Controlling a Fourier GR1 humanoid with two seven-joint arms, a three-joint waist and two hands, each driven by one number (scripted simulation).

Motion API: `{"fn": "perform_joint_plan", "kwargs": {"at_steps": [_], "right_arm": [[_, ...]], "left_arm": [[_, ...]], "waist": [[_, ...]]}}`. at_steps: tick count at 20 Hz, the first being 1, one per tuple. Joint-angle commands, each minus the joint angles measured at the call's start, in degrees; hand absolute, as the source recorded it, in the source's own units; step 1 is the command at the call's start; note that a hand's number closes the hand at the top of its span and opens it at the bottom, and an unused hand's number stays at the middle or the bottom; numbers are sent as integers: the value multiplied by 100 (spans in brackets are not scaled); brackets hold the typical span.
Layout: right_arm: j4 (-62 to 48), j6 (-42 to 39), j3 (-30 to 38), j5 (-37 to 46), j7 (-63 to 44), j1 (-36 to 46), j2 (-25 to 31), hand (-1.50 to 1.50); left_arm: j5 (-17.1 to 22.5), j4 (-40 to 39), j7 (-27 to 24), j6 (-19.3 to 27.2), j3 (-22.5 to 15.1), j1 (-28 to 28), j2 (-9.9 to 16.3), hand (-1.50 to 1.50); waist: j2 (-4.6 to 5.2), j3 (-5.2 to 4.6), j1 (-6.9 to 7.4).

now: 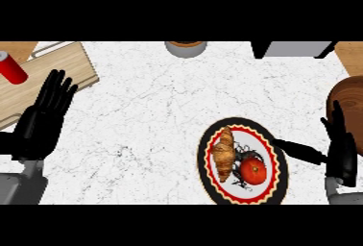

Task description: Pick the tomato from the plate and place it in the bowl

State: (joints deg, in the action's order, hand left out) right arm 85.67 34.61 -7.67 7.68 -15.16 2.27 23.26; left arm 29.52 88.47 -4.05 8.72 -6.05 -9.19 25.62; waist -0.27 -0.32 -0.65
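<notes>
A red tomato point(253, 172) lies on a round plate point(211, 185) with a black and red rim, at the lower right of the counter. A brown croissant point(224, 153) lies next to it on the same plate. The dark brown bowl point(347, 101) shows partly at the right edge, beyond the plate. My right hand point(341, 153) stands open just right of the plate, fingers up, thumb pointing toward the plate rim, apart from the tomato. At the left edge my left hand point(41, 120) rests open with its fingers up.
A wooden cutting board point(50, 72) lies at the upper left with a red cylinder point(11, 67) on it. A grey cup point(186, 48) and a grey box point(294, 49) stand at the far edge. White marble counter spreads in the middle.
</notes>
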Motion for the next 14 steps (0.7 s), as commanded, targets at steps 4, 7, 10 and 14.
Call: {"fn": "perform_joint_plan", "kwargs": {"at_steps": [4, 7, 10, 14], "right_arm": [[482, -1042, -403, 886, -2115, 290, 1204, -150], [269, -2366, -832, 450, -2809, 473, 1535, -150], [383, -3712, -1234, -209, -3364, 572, 1780, -150], [542, -4989, -1311, -1232, -4509, 1264, 1776, -150]], "left_arm": [[125, 32, 114, -143, 161, 71, -5, 0], [89, 110, 169, -113, 9, 8, -88, 0], [98, 84, 48, -244, 17, 63, -69, 0], [58, -26, 67, -265, 67, -60, -31, 0]], "waist": [[16, 11, 81], [43, 0, 207], [70, -18, 326], [67, 3, 284]]}}
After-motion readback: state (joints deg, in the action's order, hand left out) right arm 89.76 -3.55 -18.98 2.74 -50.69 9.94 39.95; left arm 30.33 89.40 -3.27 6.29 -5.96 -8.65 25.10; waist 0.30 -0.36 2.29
